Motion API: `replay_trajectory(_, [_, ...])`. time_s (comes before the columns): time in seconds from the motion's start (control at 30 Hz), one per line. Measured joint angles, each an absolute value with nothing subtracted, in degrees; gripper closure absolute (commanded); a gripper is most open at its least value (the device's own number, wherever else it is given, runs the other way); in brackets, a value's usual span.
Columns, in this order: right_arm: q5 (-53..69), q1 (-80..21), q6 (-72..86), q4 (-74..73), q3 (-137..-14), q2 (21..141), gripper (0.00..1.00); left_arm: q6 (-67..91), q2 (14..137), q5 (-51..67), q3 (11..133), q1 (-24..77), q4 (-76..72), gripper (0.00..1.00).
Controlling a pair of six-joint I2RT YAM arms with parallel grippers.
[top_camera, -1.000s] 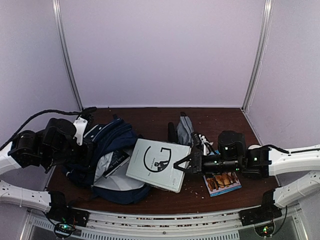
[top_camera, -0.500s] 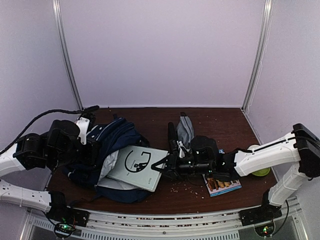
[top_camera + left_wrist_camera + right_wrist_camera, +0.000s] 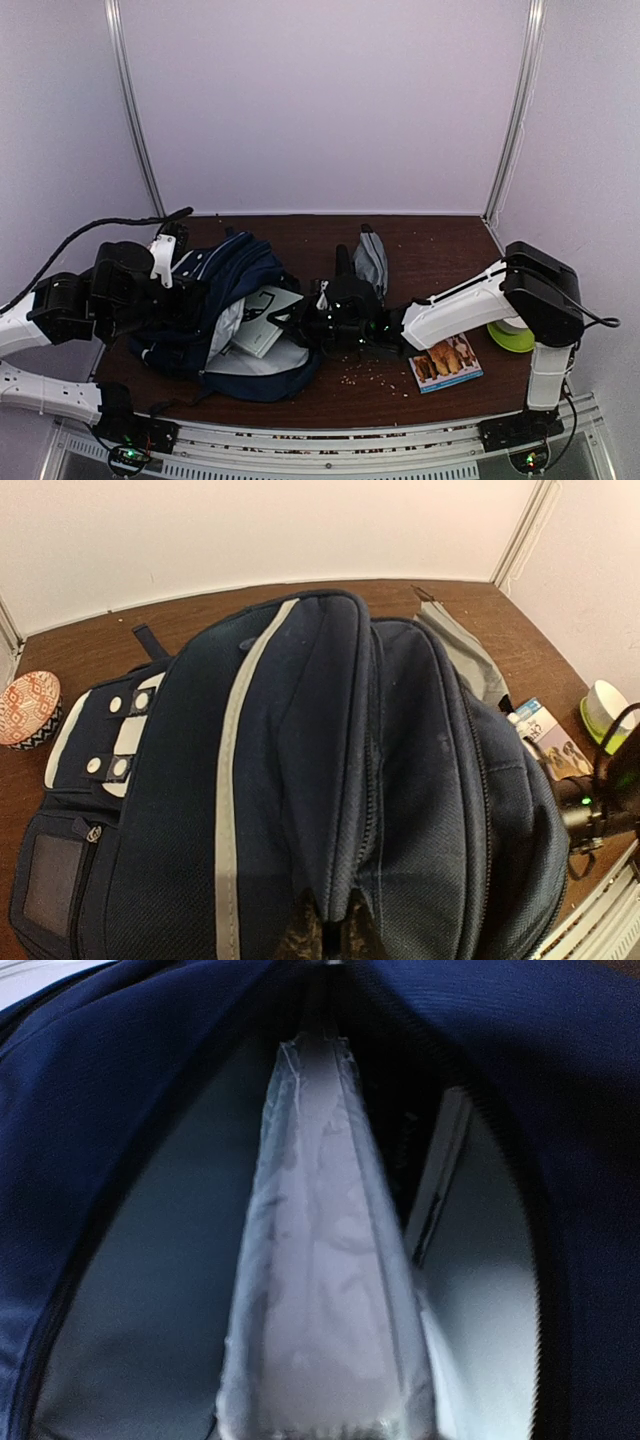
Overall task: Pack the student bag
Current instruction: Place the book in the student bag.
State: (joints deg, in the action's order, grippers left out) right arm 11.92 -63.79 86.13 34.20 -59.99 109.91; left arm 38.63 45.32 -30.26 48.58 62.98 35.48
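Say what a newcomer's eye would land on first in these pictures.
The navy student bag lies open on the left of the top view, with a white book halfway into its mouth. The right gripper holds that book by its edge. From the other side, the left gripper pinches the bag's fabric.

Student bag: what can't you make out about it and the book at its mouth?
Top external: the flap of the student bag covers the far end of the white book, so its depth is hidden.
Right wrist: the book is edge-on, close and blurred; the dark interior beyond is unreadable.
Left wrist: the left end effector is cut off by the bottom edge; bag fabric hides the opening.
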Motion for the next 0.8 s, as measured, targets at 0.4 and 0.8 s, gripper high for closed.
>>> replay_trajectory(0.4, [7.4,-63.9,91.4,37.8,-75.2,125.8,1.00,40.4,43.9,-27.0,45.0,62.9,31.0,1.00])
replay_trajectory(0.8, [7.9,-63.5,87.2,27.6,-85.1,131.3,0.38,42.5,43.3,-26.4,43.8,62.9,28.8,1.00])
